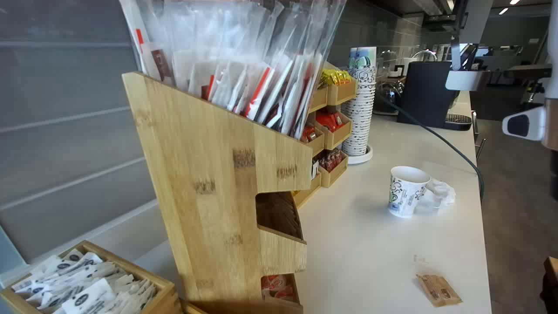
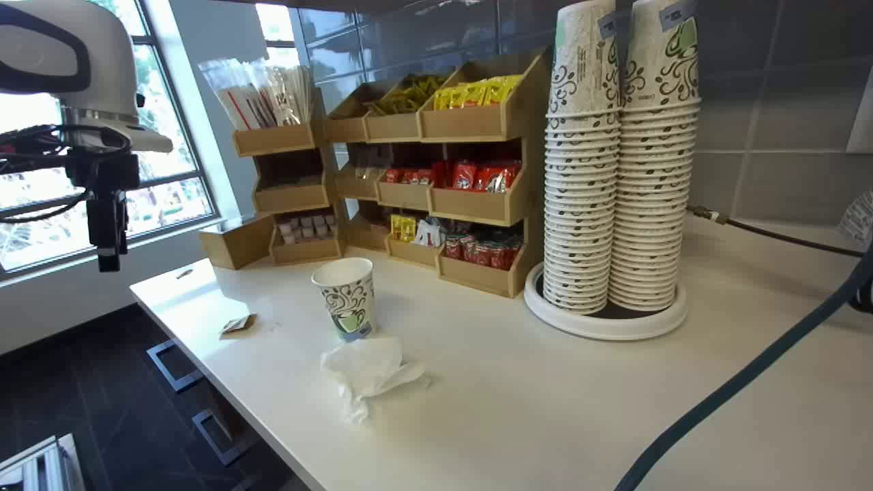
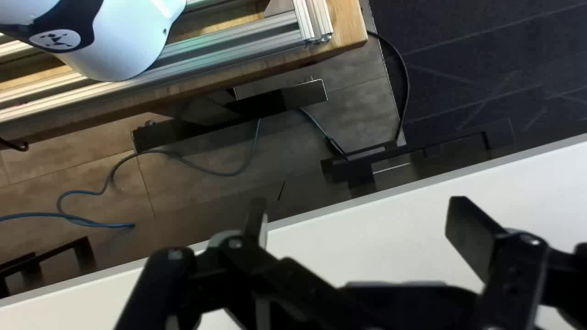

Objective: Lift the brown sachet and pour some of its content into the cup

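Observation:
The brown sachet [image 1: 438, 289] lies flat on the white counter near its front edge; it also shows in an exterior view [image 2: 239, 323]. The cup [image 1: 407, 192] is a single white paper cup with dark swirls and a green and blue print. It stands upright on the counter, also in an exterior view [image 2: 346, 296]. My gripper [image 2: 109, 239] hangs above counter height at the left of that view, apart from the sachet and the cup. In the wrist view the gripper [image 3: 357, 215] is open with nothing between its fingers; sachet and cup are out of that view.
Crumpled white paper [image 2: 368, 375] lies beside the cup. A wooden rack [image 2: 477, 204] with packets and tall cup stacks [image 2: 648, 204] stand along the wall. A box of white sachets [image 1: 87, 283] stands by the rack. A cable [image 1: 453, 146] crosses the counter. The counter edge [image 3: 412, 176] shows below the gripper.

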Controlling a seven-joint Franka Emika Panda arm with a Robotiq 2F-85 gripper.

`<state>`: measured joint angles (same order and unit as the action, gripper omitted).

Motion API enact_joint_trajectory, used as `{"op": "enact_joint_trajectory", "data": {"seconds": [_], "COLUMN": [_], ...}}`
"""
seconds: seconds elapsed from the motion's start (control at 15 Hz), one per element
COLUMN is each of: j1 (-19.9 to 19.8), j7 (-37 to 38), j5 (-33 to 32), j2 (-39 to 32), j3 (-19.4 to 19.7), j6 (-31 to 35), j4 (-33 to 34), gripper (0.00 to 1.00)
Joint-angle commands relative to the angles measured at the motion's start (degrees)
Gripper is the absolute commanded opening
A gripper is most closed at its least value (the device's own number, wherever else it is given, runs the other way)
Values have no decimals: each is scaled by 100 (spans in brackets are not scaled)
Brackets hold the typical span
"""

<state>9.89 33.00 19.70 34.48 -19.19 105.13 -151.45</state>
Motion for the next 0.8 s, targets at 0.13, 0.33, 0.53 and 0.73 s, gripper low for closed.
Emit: {"op": "enact_joint_trajectory", "data": {"seconds": [0.13, 0.33, 0.53, 0.73], "j1": [20, 21, -165, -273], "j7": [10, 10, 389, 701], "j5": [-15, -15, -291, -615], "j2": [-3, -3, -133, -358], "j3": [24, 24, -140, -294], "j6": [-13, -13, 205, 926], "j4": [9, 9, -134, -385], "gripper": [100, 100, 100, 100]}}
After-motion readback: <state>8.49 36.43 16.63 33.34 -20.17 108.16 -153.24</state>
